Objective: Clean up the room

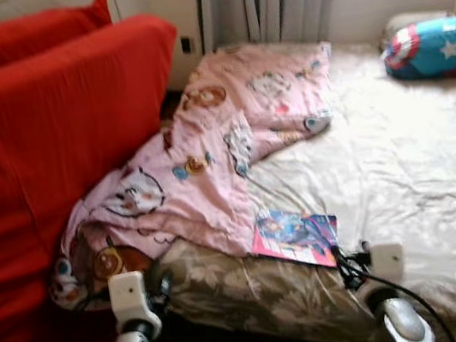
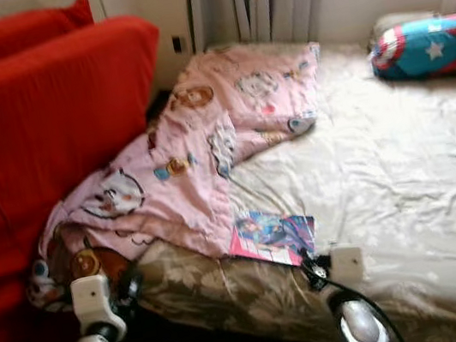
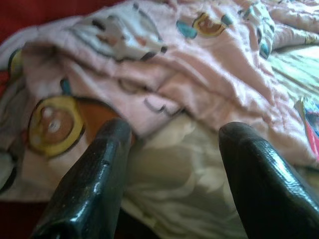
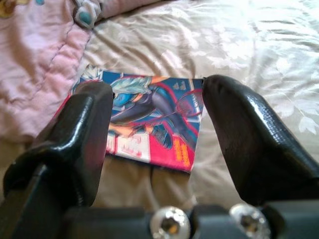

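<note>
The room's tidying centres on the bed (image 1: 439, 189), a wide mattress under a pale floral sheet that runs from the near edge to the far wall, and by the look of it almost nothing is done yet. A big red cushion (image 1: 51, 147) leans along the left side. Next in size, the pink cartoon blanket (image 1: 208, 157) lies crumpled across the left half of the bed, bunched at its near-left corner and spilling over the edge towards the cushion; it has yet to be spread or folded. At the far right a blue, red and white star pillow (image 1: 438, 46) rests near the wall, in front of a beige pillow. Smallest, a bright comic book (image 1: 298, 238) lies flat at the near edge, its left side just tucked under the blanket's hem; it has not been picked up.

I judge the comic to be the first item in hand, with the blanket to follow.

The head views give the whole layout and both arms low at the near edge. The right wrist view adds what they cannot: the right gripper (image 4: 159, 124) has its fingers spread wide, framing the comic between them without touching it, and the cover art is clear. The left wrist view shows the left gripper (image 3: 172, 144), fingers likewise apart and empty, pointed at the blanket's bunched fold over the sheet.
</note>
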You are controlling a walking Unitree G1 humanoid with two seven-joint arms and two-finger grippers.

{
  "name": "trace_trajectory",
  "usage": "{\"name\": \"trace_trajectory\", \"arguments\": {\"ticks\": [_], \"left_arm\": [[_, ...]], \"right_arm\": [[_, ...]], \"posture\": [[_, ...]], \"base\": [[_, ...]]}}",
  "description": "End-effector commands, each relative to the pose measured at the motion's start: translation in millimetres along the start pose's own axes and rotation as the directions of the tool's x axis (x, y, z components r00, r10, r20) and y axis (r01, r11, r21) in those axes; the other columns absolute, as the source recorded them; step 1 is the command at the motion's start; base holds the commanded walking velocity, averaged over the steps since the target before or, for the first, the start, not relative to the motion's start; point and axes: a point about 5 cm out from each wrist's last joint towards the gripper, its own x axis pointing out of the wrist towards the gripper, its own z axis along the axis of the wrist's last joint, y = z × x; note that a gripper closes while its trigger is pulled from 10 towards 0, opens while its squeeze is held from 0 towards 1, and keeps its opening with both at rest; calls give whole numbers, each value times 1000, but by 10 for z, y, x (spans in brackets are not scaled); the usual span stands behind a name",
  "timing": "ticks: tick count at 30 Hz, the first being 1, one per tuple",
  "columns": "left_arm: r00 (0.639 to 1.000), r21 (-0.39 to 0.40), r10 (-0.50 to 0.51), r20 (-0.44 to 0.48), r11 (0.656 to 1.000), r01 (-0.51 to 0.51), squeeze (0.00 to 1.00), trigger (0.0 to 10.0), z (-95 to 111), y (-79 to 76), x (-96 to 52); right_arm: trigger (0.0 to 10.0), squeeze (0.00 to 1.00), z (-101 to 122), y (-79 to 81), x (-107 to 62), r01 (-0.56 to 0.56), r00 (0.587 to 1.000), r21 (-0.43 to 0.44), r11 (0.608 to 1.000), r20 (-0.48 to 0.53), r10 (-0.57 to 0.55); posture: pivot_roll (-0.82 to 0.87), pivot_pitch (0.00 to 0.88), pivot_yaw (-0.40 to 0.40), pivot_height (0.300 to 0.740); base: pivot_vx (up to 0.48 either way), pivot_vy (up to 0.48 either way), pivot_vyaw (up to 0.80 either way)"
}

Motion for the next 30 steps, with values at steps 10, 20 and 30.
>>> {"name": "trace_trajectory", "arguments": {"ticks": [10, 20, 30], "left_arm": [[999, -24, -28, 25, 999, 29, 0, 10000, 63, -93, 57], [998, -12, -53, 22, 998, 53, 0, 10000, 105, -113, 117], [998, -47, -13, 67, 999, 16, 0, 10000, 208, -120, 194]], "right_arm": [[10000, 0, -20, -89, -4, 23, 999, 13, 1000, -28, -23], [10000, 0, 112, 30, 133, -37, 999, 21, 999, -5, 37], [10000, 0, 261, 71, 288, -86, 996, -25, 996, -31, 85]], "posture": [[19, 0, -50, 599], [4, 0, -32, 599], [39, 0, -60, 584]], "base": [[226, 0, 0], [0, 0, 0], [0, 0, 0]]}}
